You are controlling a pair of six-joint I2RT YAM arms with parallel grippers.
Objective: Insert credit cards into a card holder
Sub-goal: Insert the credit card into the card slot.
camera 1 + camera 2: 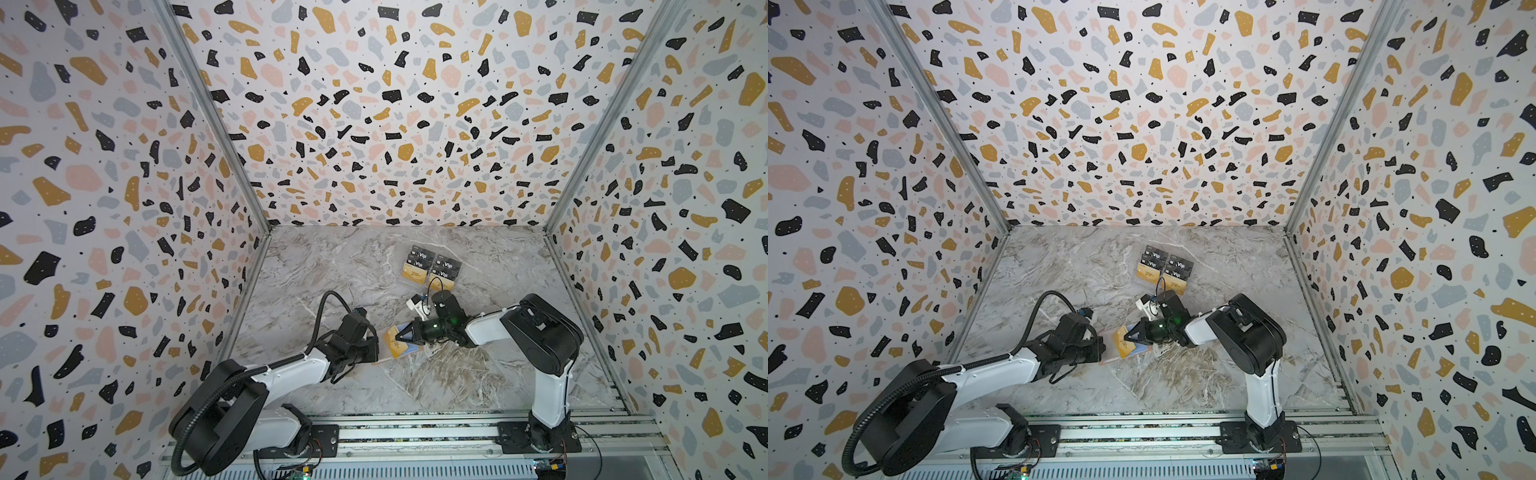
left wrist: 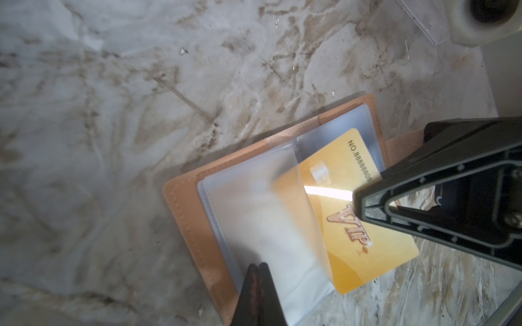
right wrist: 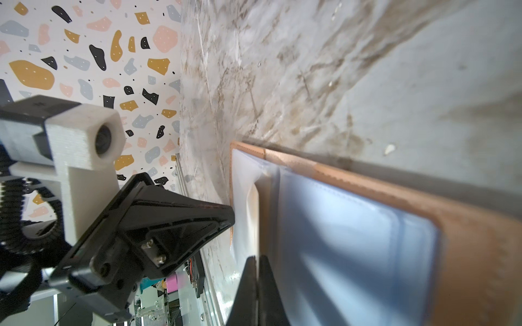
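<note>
Light is bright, even and diffuse in both top views. The table [image 1: 332, 270] carries only faint shadows under my arms, and the wide lens stretches the walls [image 1: 104, 208] toward the edges. In my left wrist view a white glare streak crosses the credit card [image 2: 364, 262], the clear sleeve [image 2: 262, 225] is smeared, and my left gripper [image 2: 257, 266] is out of focus. In my right wrist view the card holder [image 3: 466, 254] blurs up close and throws a narrow shadow.

I see the holder [image 2: 183, 203] lying open and flat on the marble [image 2: 113, 113], peach cover down, clear sleeves [image 2: 254, 225] up. One gold card [image 2: 353, 248] sits skewed, partly under a lifted sleeve, mostly sticking out. Two more gold cards [image 1: 414, 275] lie well behind it.
</note>
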